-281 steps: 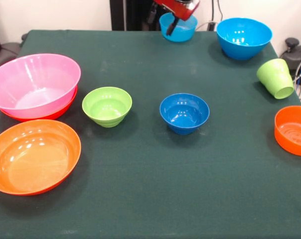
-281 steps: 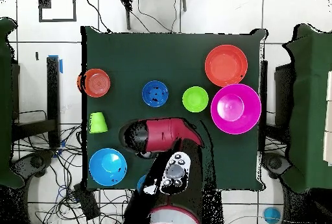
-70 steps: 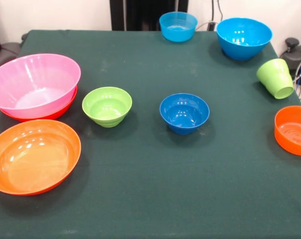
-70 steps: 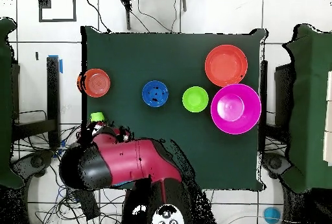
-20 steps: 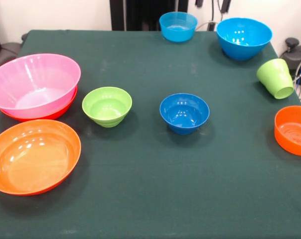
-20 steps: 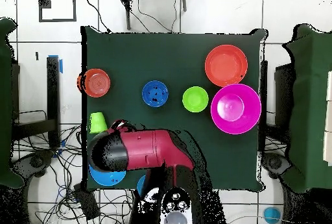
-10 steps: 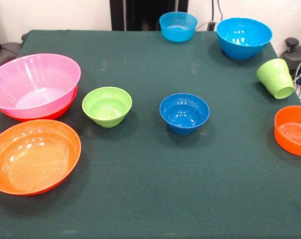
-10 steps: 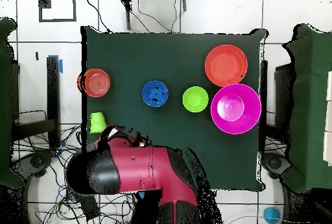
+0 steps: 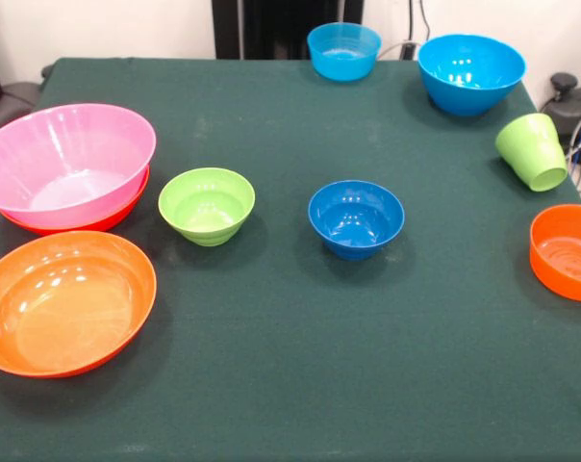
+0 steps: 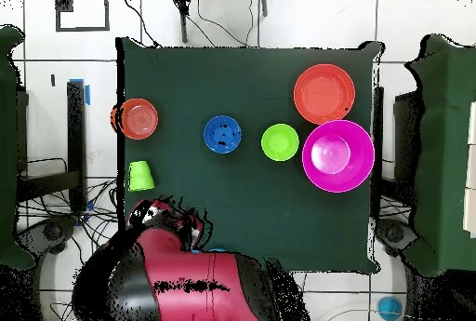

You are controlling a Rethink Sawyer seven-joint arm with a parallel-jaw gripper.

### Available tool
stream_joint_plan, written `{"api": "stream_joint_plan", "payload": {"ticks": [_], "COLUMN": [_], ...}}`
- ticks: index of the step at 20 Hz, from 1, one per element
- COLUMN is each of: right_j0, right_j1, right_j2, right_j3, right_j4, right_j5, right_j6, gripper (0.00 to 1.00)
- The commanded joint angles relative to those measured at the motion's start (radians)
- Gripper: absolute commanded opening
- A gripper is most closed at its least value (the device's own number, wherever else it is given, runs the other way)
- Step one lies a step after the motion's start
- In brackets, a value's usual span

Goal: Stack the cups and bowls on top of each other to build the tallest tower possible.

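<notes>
Overhead view has the red and black arm (image 10: 186,289) bunched up at the bottom left, hanging over that corner of the green table (image 9: 290,385). The gripper can't be made out in either view, so there's no telling if it's open or shut, or just how it sits relative to any bowl.

In the front view, the big pink bowl (image 9: 64,164) sits nested in a wide red bowl (image 9: 113,218) at the left edge, and that's the only stack. A wide orange bowl (image 9: 64,303) is just in front of it, upright. The larger sky blue bowl (image 9: 470,72) is at the far right corner, with the smaller sky blue bowl (image 9: 343,50) to its left at the far edge. The small orange bowl (image 9: 568,252) is at the right edge. The dark blue bowl (image 9: 356,218) is mid-table, and the lime green bowl (image 9: 207,205) stands between it and the pink one. All are mouth up.

The green cup (image 9: 533,152) lies tipped over near the right edge, between the big blue and small orange bowls, with its mouth toward the far left. In the overhead view it's just above the arm's top end, not touching.
</notes>
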Motion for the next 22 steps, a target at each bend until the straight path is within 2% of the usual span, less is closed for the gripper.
{"api": "stream_joint_plan", "payload": {"ticks": [1, 7, 10, 12, 13, 18, 22], "right_j0": [-0.006, -0.025, -0.025, -0.033, -0.037, -0.035, -0.018], "right_j1": [-0.055, -0.034, -0.06, -0.054, -0.042, 0.109, 0.183], "right_j2": [0.059, 0.082, 0.08, 0.081, 0.082, 0.069, 0.047], "right_j3": [0.137, 0.126, 0.151, 0.182, 0.192, 0.193, 0.177], "right_j4": [0.016, 0.008, 0.012, -0.002, -0.012, -0.16, -0.221], "right_j5": [0.142, 0.137, 0.137, 0.1, 0.076, -0.081, -0.157], "right_j6": [-0.19, -0.204, -0.212, -0.221, -0.211, -0.09, -0.021], "gripper": [1.0, 1.0, 1.0, 1.0, 1.0, 1.0, 1.0]}}
